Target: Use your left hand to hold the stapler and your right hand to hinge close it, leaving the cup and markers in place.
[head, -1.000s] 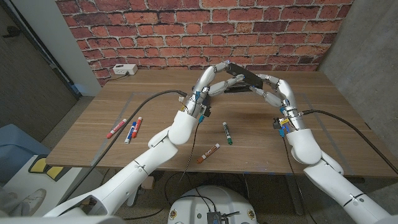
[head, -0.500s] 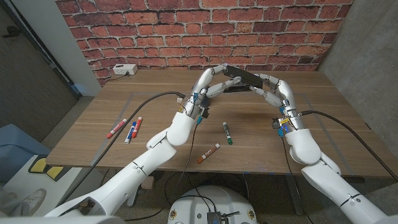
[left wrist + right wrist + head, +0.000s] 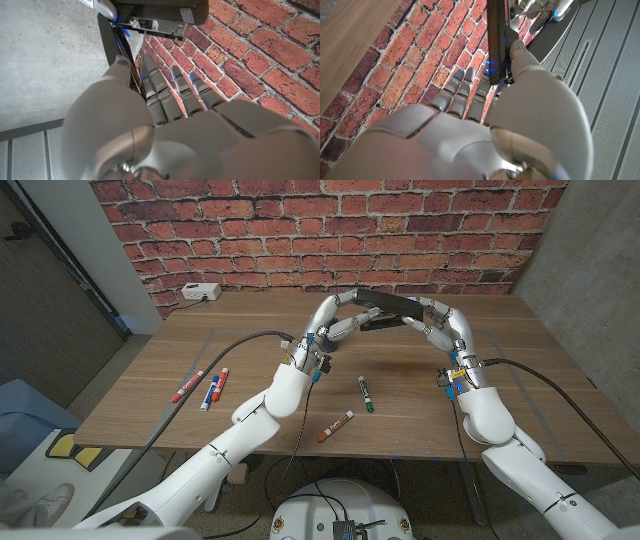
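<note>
A red brick wall (image 3: 330, 230) runs behind the wooden table (image 3: 250, 375), with grey panelling off beyond the right hand's side. On the table's far edge, well out past the left hand, sits a small white box (image 3: 201, 292). No writing can be read on anything here; the marker labels are too small.

Both hands are raised over the table's far middle, fingertips meeting at the black stapler (image 3: 390, 307). The left hand (image 3: 328, 323) grips the stapler's upper arm by its free end, between fingers and thumb. The right hand (image 3: 445, 325) holds the upper arm, fingers curled over its other end and the thumb pressed against its side (the right wrist view shows this plainly). The stapler is clear of the table, between the two hands, and its two parts are apart, hinged at an angle.

Below the hands, towards the robot, lie a green marker (image 3: 366, 393) and an orange marker (image 3: 335, 426). Well out to the left hand's side lie three more markers (image 3: 203, 387), red and blue, close together.
</note>
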